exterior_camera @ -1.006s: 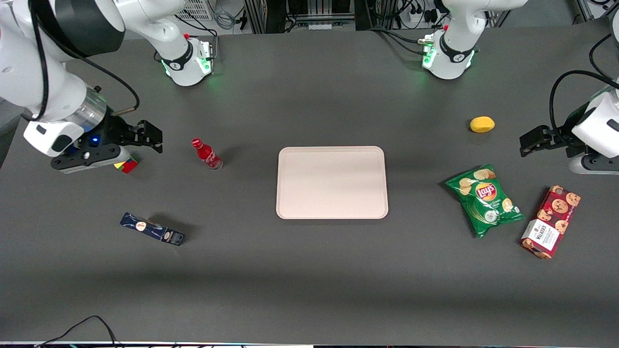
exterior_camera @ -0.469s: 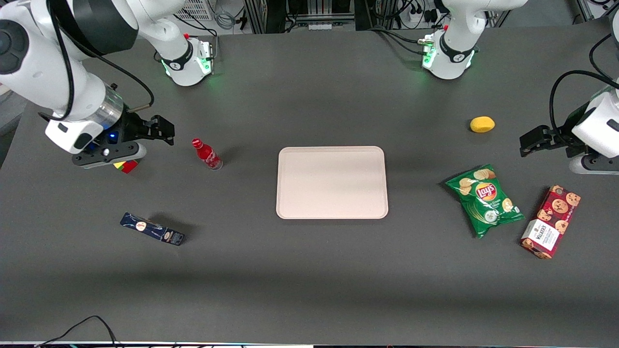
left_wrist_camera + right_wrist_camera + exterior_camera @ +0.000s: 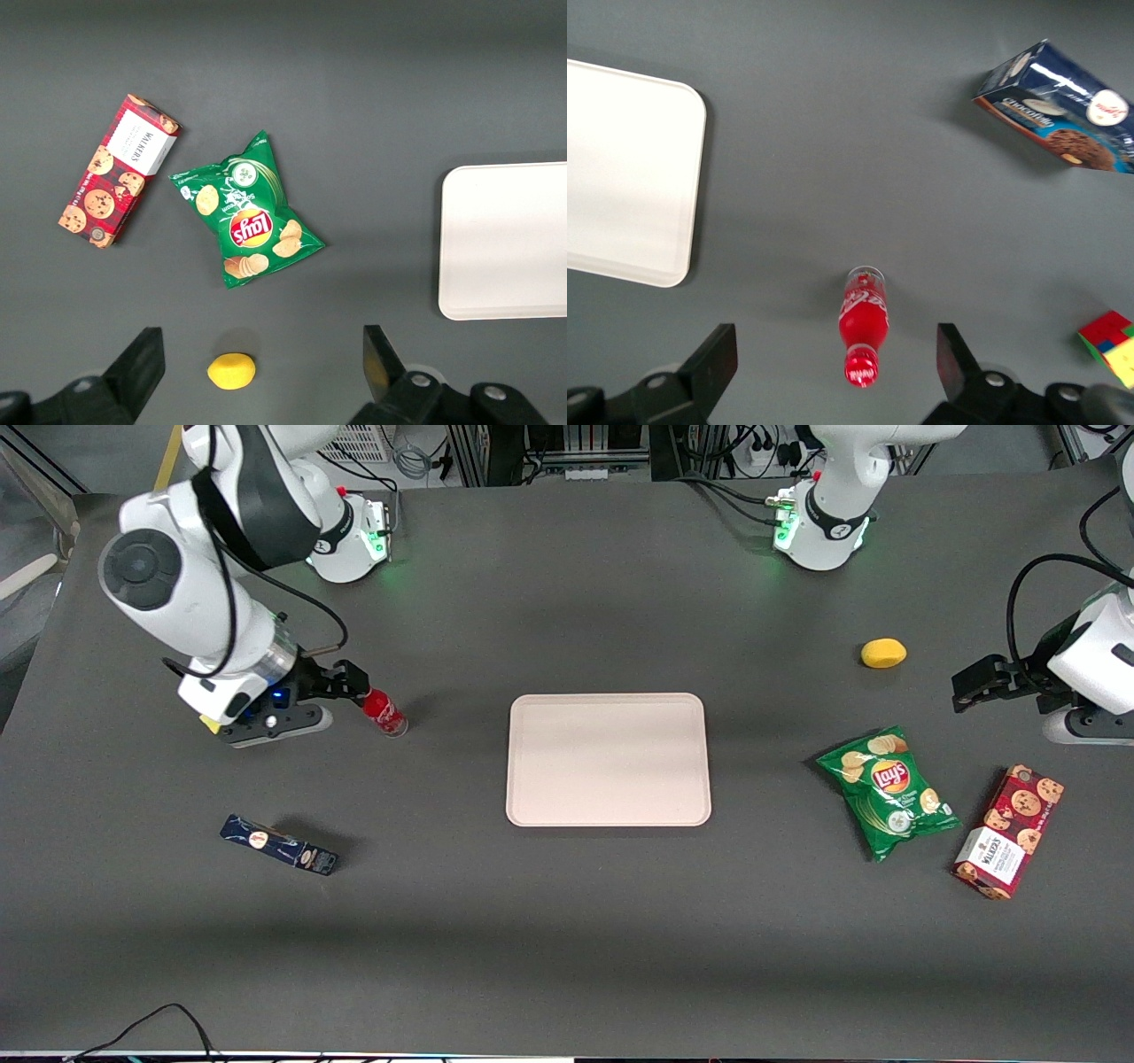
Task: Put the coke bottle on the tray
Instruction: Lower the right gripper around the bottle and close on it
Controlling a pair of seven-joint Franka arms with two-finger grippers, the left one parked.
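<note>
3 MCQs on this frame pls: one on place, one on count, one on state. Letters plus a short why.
1. Where is the gripper?
A. above the bottle's cap
B. over the tray
C. by the lemon

2. How many things lie on the tray?
A. two
B. one
C. none

3. How are the gripper's fingers?
A. shut on the bottle
B. open
C. shut on the blue box

Key: 1 A, front view puts it at the cap of the bottle. 2 C, the tray's surface shows bare. 3 B, the wrist view shows the fingers wide apart with the bottle standing between them, untouched.
</note>
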